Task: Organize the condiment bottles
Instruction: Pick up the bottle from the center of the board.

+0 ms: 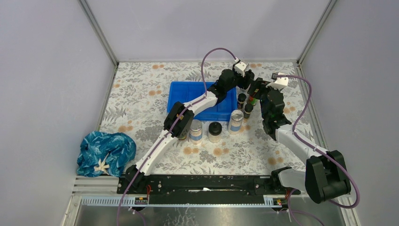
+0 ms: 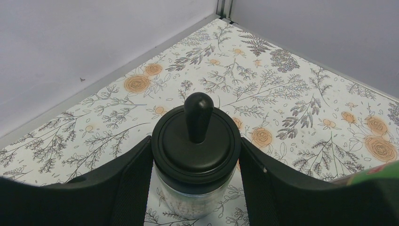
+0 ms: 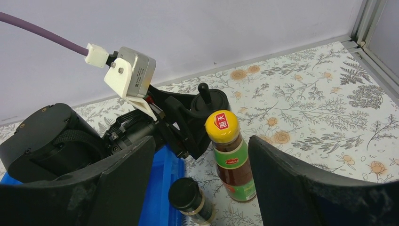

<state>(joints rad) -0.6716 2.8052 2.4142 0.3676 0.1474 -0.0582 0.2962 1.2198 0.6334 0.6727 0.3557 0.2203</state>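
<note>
Two pincers, two different stories. The left pincer [image 2: 195, 176] is clamped tight on a clear jar [image 2: 195, 141] with a black knobbed lid. One finger presses each side just under the lid's rim, and the jar has pale whitish grains in it. It's way out toward the far right corner of the flowery table [image 2: 291, 94]. I can't tell if the jar's bottom touches the table.

The right pincer [image 3: 200, 165] is spread wide and grips nothing. A yellow-capped sauce bottle [image 3: 230, 160] stands upright between its fingers. There's a clear gap on the left side, but it's too close to the right finger to say whether they touch. A small black-capped bottle [image 3: 188, 197] stands just in front of it, right beside the wall of the blue tray [image 3: 162, 188].

The top camera shows two small dark bottles [image 1: 241, 99] [image 1: 248, 109] on the table just off the tray's right side. Along the tray's near side there's a row: a silver-lidded jar [image 1: 195, 130], a black-lidded jar [image 1: 215, 131], and a second silver-lidded jar [image 1: 235, 120]. The left arm [image 1: 188, 110] stretches across the tray. A crumpled blue cloth [image 1: 106, 153] sits well apart at the near left.
</note>
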